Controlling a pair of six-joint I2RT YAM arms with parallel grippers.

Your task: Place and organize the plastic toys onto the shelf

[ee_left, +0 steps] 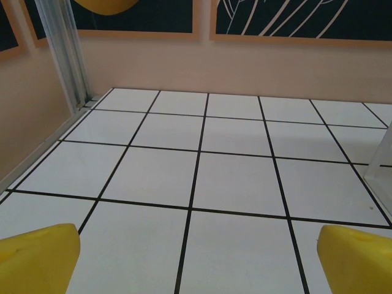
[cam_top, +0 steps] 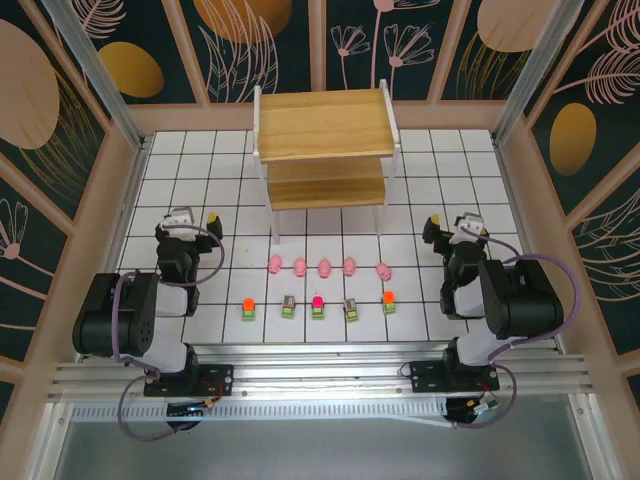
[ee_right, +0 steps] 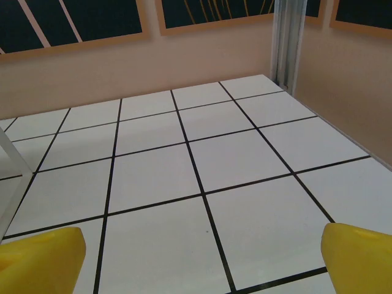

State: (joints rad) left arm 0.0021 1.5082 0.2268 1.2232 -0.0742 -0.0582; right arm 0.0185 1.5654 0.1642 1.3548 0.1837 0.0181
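Note:
Several pink pig toys [cam_top: 324, 268] stand in a row on the tiled table, just in front of the shelf [cam_top: 322, 125]. A second row of several blocky green-based toys [cam_top: 318, 306] runs nearer the arms, with orange tops at both ends. The two-tier wooden shelf with white legs is at the back centre, and both its boards are bare. My left gripper [cam_top: 192, 217] rests left of the rows and my right gripper [cam_top: 456, 222] right of them. Both are open. In the wrist views the yellow fingers [ee_left: 37, 260] [ee_right: 40, 257] are wide apart over bare tiles.
A peach wall with metal corner posts [cam_top: 120, 110] rings the table [cam_top: 200, 170]. A white shelf leg [ee_right: 11, 159] shows at the left edge of the right wrist view. Another shelf leg [ee_left: 383, 159] shows at the right edge of the left wrist view.

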